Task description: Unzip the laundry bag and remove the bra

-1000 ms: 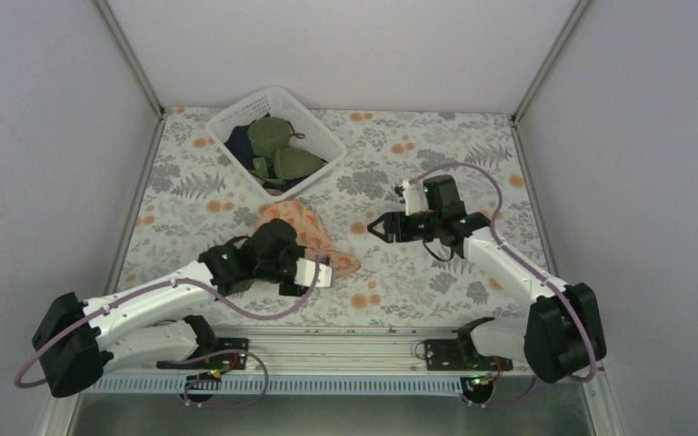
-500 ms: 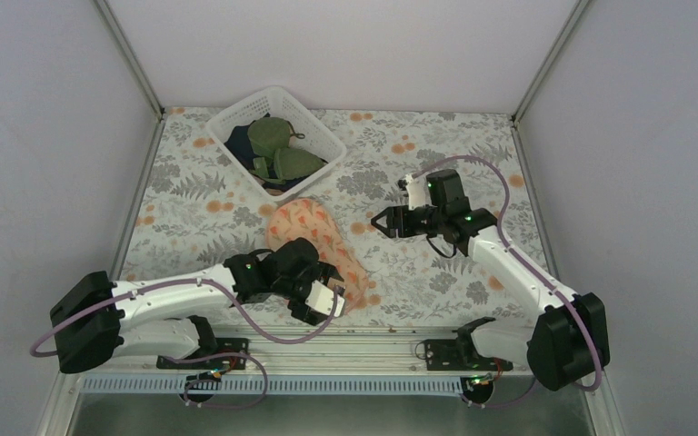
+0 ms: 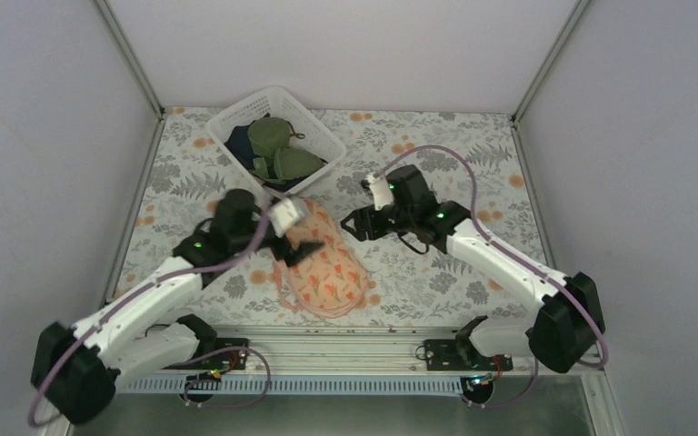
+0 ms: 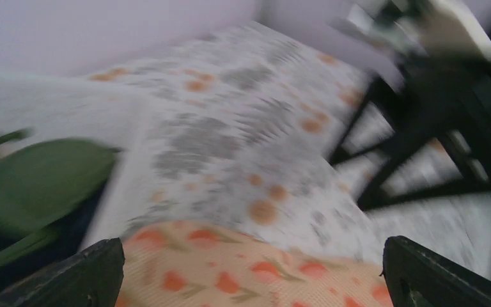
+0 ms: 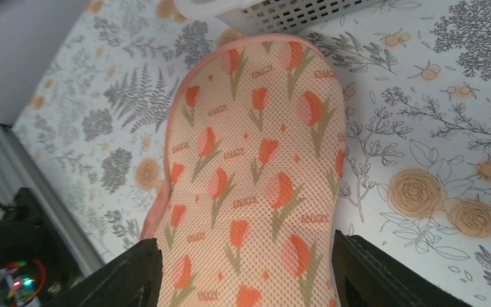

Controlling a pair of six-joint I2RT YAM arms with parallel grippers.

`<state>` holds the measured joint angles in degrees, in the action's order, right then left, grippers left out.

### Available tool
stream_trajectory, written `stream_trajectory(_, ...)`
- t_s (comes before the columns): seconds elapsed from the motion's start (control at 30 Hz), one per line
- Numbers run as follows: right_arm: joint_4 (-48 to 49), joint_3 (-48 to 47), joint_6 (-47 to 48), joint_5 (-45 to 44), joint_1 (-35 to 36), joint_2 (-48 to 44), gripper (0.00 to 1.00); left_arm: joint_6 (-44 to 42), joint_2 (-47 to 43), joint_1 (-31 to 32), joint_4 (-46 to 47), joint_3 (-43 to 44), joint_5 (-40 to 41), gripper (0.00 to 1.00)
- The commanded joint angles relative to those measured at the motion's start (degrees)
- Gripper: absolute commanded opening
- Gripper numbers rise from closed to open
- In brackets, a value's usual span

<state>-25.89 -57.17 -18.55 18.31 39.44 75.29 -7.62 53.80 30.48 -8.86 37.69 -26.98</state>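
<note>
The table (image 3: 400,282) takes up most of what I see from here, covered in a grey-and-orange flower-patterned cloth. The two arms reach in from the near edge: the left arm (image 3: 145,300) slants up toward the middle, and the right arm (image 3: 509,263) bends in from the other side.

At the far left stands a white lattice basket (image 3: 241,107), set corner-on, with olive-green bras (image 3: 277,145) inside.

Just near of it lies the laundry bag (image 3: 320,263), flat on the cloth with its printed mesh face up. Its long axis runs on a diagonal. One rounded end points far-left at the basket's near corner and lies just beside it. The other end points near-right, toward the table's front edge. Pink trim shows along its rim in the right wrist view.

The left gripper (image 3: 295,247) hangs over the bag's far-left part with its fingers spread wide apart, grasping nothing (its own camera's picture is badly blurred, so I cannot tell whether it touches the fabric). The right gripper (image 3: 349,222) sits just off the bag's right side. It is aimed at the bag, only partly open and empty, with the bag's flower print filling the space between its fingers in the wrist view.
</note>
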Motion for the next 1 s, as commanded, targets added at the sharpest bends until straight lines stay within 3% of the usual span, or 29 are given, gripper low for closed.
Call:
stream_trajectory(0.0, -1.69, -5.75, -2.06, -11.75, 6.63, 5.98, 0.69, 31.34, -7.65, -13.43, 0.93, -3.94, 5.4, 1.0)
stream_trajectory(0.1, -3.18, -10.7, -0.92, -15.92, 12.31, 11.92, 0.69, 42.71, -10.8, -21.61, -6.6, -6.98, 11.71, 1.0)
stream_trajectory(0.3, -6.21, -22.14, 1.95, -14.27, 21.12, 27.31, 0.67, 57.0, -12.49, -29.19, -9.95, -18.0, 5.32, 0.97)
stream_trajectory(0.43, -8.27, -27.98, 3.78, -15.01, 24.18, 35.13, 0.58, 58.52, -12.63, -29.56, -7.97, -21.53, 4.57, 0.91)
stream_trajectory(0.57, -9.56, -31.72, 4.47, -15.67, 24.81, 40.53, 0.58, 59.47, -12.85, -29.69, -5.81, -24.49, 4.35, 0.87)
stream_trajectory(0.77, -14.61, -37.72, 6.7, -23.54, 25.04, 45.61, 0.53, 59.18, -14.12, -29.69, -5.67, -25.97, 5.55, 0.84)
stream_trajectory(0.97, -16.35, -37.91, 8.64, -27.55, 25.6, 47.66, 0.53, 58.9, -14.61, -29.68, -5.75, -26.53, 6.41, 0.84)
